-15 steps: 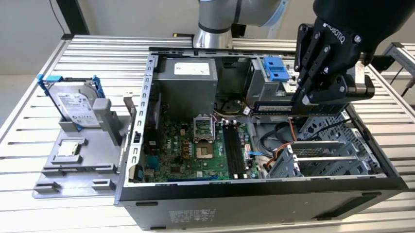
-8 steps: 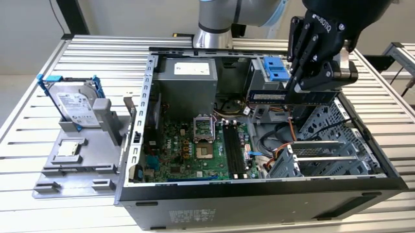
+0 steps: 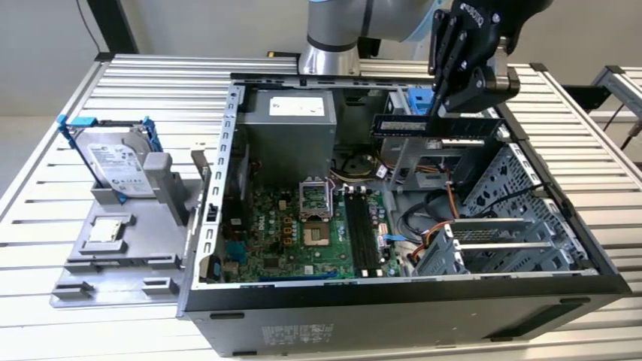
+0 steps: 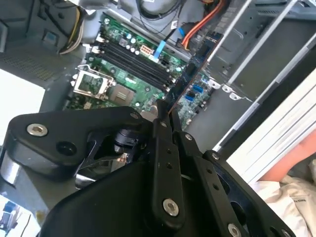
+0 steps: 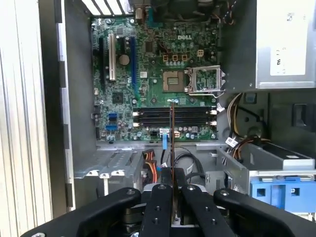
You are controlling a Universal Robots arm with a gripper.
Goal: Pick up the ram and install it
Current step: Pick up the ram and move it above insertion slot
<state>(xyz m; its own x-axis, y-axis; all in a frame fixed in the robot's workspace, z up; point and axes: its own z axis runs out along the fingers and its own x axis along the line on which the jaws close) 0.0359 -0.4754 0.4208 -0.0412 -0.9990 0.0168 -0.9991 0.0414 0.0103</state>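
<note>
We see, in the exterior view, a slatted metal table carrying an open computer case laid on its side, with the arm reaching in from the far edge. Within the case we mark the grey power supply, the green motherboard and, at the exterior view's right, a perforated drive cage. To the exterior view's left of the case stands a grey fixture holding a silver hard drive in blue brackets. The gripper hangs over the upper interior of the case, its jaws closed on the ram, pinching it near the middle of its top edge. The ram is held in the air, level, its long side crosswise to the long black slots and well apart from them, just to the exterior view's right of the power supply. In both wrist views we see the ram edge-on, a thin strip running out from between the fingers toward the slots, not seated in any of them. Smallest, the open processor socket lies beside the slots
</note>
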